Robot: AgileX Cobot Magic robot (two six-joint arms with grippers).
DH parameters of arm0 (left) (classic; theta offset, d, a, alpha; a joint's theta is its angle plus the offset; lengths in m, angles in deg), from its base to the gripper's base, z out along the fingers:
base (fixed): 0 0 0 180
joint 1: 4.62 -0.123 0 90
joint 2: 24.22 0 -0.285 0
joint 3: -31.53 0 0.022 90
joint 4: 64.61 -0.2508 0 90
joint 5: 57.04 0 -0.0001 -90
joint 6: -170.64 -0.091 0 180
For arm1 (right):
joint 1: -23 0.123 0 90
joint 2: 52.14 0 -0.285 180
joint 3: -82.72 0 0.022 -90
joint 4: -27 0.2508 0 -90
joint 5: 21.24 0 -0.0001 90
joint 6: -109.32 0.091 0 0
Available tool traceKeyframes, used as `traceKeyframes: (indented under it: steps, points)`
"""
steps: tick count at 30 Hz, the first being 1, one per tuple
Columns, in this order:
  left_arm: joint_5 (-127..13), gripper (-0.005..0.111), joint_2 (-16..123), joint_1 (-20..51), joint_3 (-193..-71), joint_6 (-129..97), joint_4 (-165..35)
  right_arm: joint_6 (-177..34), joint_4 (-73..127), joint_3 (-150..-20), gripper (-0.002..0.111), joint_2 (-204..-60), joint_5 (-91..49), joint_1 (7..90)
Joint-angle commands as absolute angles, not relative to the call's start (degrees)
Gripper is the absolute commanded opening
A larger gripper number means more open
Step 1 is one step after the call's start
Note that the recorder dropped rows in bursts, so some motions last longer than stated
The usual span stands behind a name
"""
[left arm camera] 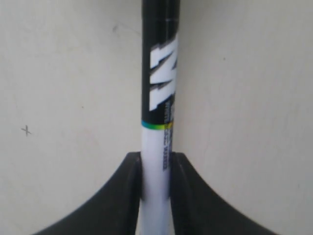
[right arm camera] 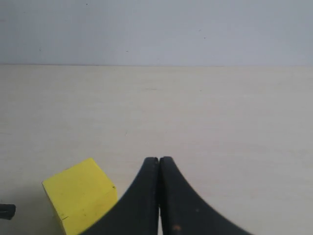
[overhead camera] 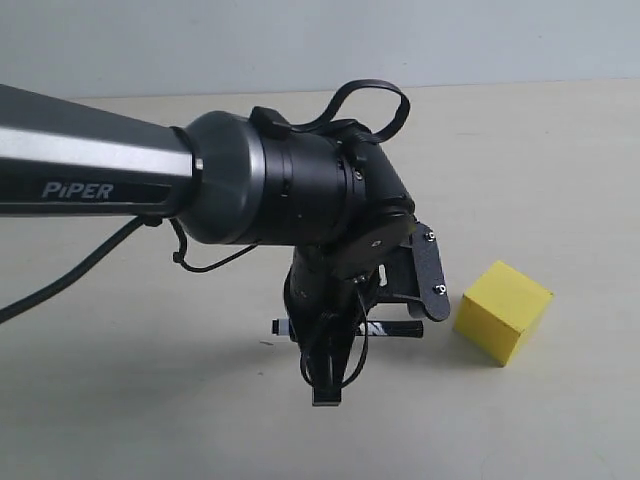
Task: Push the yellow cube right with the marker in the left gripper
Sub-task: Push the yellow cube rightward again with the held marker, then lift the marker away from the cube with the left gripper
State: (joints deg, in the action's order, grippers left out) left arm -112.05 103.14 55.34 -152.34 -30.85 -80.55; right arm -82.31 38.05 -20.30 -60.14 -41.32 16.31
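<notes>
Just beside yellow cube, marker held horiz.

Black-and-grey arm marked "PiPER", loose black cables, curved matte-black fingers.

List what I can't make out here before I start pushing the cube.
1. Exterior view: left gripper and its cables hide the grip on the marker; whether the marker rests on the table cannot be told.
2. Left wrist view: marker tip cut off by the top edge; cube outside the frame.
3. Right wrist view: cube's base cut off by the bottom edge, one corner behind the right gripper.
</notes>
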Motion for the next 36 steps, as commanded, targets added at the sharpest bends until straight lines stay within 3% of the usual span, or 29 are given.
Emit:
traceKeyframes:
  steps: [1, 6, 16, 22, 28, 36]
  points:
    - [-107.5, 0.000, 103.1, 55.3, -152.7, -30.2, -78.6, -82.4, 38.2, -20.1, 0.000, -59.9, -41.1, 16.0]
    - [-94.0, 0.000, 103.3, 55.5, -152.7, -29.4, -78.7, -82.4, 38.2, -20.1, 0.000, -59.9, -41.1, 16.0]
    - [-109.9, 0.000, 103.2, 53.0, -152.7, -27.9, -80.3, -82.4, 38.2, -20.1, 0.000, -59.9, -41.1, 16.0]
    - [-107.6, 0.000, 103.2, 53.1, -152.7, -26.9, -77.9, -82.4, 38.2, -20.1, 0.000, -59.9, -41.1, 16.0]
    - [-95.2, 0.000, 103.6, 56.5, -152.7, -26.9, -74.8, -82.4, 38.2, -20.1, 0.000, -59.9, -41.1, 16.0]
    - [-99.2, 0.000, 110.8, 56.5, -164.2, -26.4, -74.4, -82.4, 38.2, -20.1, 0.000, -59.9, -41.1, 16.0]
